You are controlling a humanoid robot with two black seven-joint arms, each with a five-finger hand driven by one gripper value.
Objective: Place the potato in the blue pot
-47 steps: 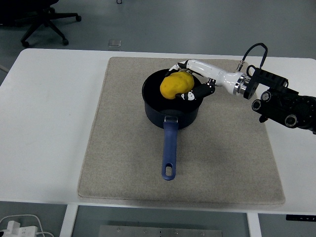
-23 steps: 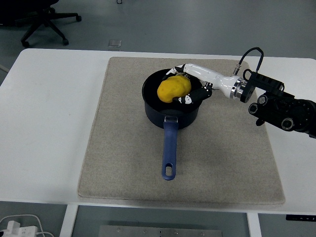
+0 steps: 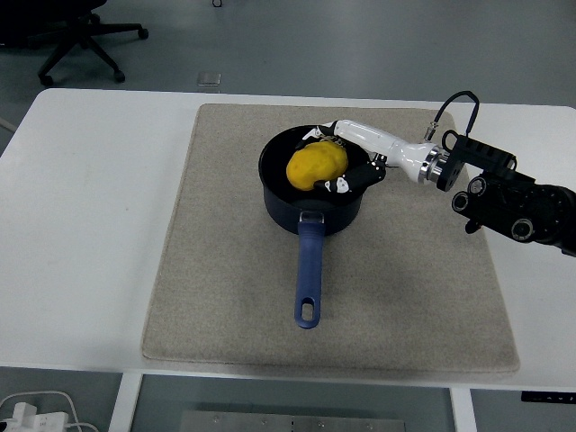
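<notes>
The potato (image 3: 317, 166) sits inside the blue pot (image 3: 274, 200), gripped by the right hand (image 3: 346, 160), whose fingers wrap its far and near sides. The pot's handle (image 3: 309, 274) points toward the bench's near edge, below the hand, over the beige mat (image 3: 207, 270).

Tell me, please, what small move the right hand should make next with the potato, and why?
Probably open the fingers and let go. The right hand holds the yellow potato inside the rim of the blue pot, so it appears placed; releasing should leave it there.
</notes>
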